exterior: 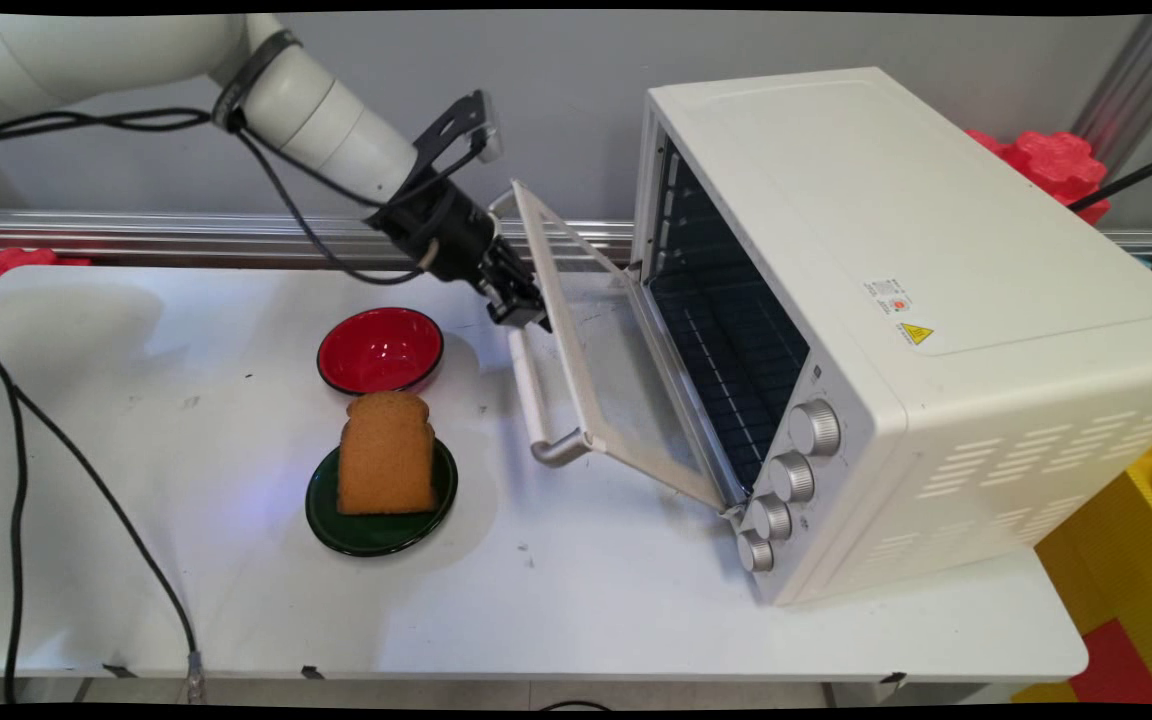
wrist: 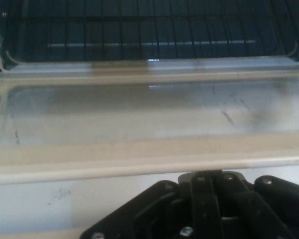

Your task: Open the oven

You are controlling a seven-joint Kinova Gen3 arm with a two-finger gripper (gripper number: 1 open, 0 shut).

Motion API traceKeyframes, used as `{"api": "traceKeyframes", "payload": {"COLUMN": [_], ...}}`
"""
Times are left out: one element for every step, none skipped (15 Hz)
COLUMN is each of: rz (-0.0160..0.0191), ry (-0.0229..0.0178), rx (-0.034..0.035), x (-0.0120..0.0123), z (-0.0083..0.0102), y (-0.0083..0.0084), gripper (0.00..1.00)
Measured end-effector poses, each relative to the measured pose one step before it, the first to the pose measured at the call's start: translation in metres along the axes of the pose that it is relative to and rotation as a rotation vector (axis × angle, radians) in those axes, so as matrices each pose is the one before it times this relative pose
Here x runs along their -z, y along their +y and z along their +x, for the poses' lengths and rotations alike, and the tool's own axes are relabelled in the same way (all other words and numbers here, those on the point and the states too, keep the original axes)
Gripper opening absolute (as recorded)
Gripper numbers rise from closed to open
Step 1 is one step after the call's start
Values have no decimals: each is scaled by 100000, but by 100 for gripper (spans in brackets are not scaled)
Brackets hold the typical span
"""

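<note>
Gripper at the oven door's handle; fingers fully shut. Follow the hinge arc, pulling steadily.

The main view looks down from above the near side of the table, facing the wall behind it, far enough back to take in the arm on the left and the whole oven on the right. The hand view sits on the hand, close to the oven's half-open door, looking across its glass into the dark racks. Both views share the door and the racks.
</note>
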State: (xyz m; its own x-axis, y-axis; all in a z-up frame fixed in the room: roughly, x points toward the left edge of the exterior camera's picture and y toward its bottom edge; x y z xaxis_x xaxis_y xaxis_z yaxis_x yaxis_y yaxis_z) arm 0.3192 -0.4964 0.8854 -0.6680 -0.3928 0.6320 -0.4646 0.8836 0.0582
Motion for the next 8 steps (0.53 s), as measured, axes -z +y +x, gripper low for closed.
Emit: {"api": "traceKeyframes", "payload": {"rz": [-96, -93, -35, -125, -130, -104, -76, -25], "ry": [466, 386, 409, 446, 423, 398, 239, 269], "rx": [-556, -441, -293, -375, -199, -131, -95, -68], "x": [-175, -172, -140, -203, -162, -128, -105, -78], "z": [-740, -573, -508, -508, -507, -488, -395, -426], "y": [90, 75, 68, 83, 83, 79, 55, 63], "gripper": [0, 0, 0, 0, 0, 0, 0, 0]}}
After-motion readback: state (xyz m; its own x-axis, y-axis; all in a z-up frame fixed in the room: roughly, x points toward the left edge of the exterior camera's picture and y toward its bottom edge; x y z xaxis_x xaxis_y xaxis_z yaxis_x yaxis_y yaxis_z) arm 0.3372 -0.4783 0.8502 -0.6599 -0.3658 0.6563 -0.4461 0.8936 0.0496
